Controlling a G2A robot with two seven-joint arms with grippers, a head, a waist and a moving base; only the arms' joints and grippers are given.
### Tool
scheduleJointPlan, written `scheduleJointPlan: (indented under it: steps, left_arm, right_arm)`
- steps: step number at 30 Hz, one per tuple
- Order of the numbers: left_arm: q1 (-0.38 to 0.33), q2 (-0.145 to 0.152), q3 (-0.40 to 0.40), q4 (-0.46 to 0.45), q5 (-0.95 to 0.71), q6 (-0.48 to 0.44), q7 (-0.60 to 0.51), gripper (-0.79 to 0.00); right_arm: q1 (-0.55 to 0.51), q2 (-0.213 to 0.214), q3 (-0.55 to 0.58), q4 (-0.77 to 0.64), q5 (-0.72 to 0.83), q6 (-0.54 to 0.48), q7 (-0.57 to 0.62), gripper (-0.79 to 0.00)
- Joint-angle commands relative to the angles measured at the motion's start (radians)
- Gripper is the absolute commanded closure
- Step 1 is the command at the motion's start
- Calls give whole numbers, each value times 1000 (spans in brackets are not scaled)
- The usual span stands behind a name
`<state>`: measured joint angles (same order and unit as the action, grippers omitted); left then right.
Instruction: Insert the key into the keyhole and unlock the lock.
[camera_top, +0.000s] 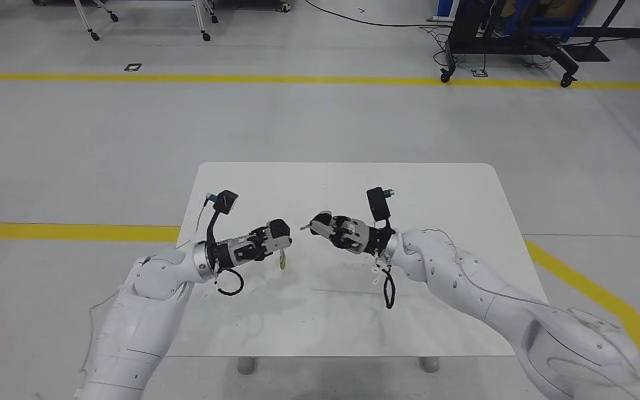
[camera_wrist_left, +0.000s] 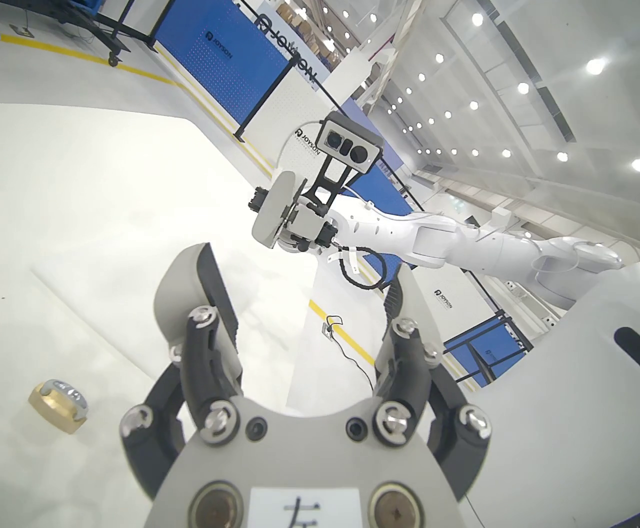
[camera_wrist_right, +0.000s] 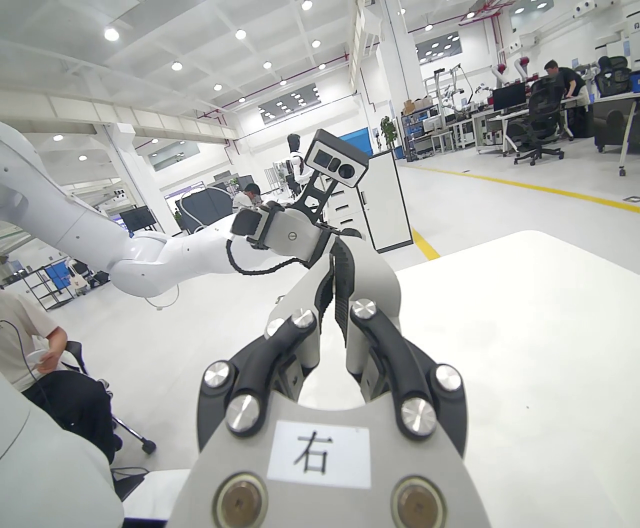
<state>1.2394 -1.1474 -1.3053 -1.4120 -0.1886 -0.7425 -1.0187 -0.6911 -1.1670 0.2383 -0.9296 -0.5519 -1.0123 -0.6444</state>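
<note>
A small brass padlock (camera_top: 283, 262) with a silver shackle lies on the white table (camera_top: 440, 200), just below my left gripper (camera_top: 283, 235). In the left wrist view the padlock (camera_wrist_left: 57, 405) rests on the tabletop off to one side of my left gripper (camera_wrist_left: 302, 265), which is open with nothing between its fingers. My right gripper (camera_top: 318, 222) hovers over the table's middle, facing the left one across a short gap. In its own view the right gripper (camera_wrist_right: 336, 252) is shut, pads pressed together. The top view shows something thin is pinched there.
Both arms hang above the front half of the table (camera_wrist_right: 525, 310). The table's far edge and right side carry nothing. A seated person (camera_wrist_right: 30, 340) is at the room's edge, away from the table.
</note>
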Motion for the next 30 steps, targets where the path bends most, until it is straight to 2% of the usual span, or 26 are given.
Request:
scheduleJointPlan:
  steps: [1,7,13,19,30]
  left_arm:
    - [1,1,7,-3,11,-2,11,-391]
    - [2,5,17,-7,32,0,36,-372]
    - [-5,8,32,-7,49,11,46,-363]
    - [-10,13,35,-2,69,16,67,-305]
    - [-14,22,32,3,76,20,102,-308]
  right_arm:
    - [10,-6,-17,12,34,0,10,0]
    - [32,-17,-68,26,83,0,25,0]
    - [28,-24,-68,16,96,0,63,0]
    - [33,-26,-68,16,105,0,77,0]
    - [35,-14,-68,21,59,0,-5,0]
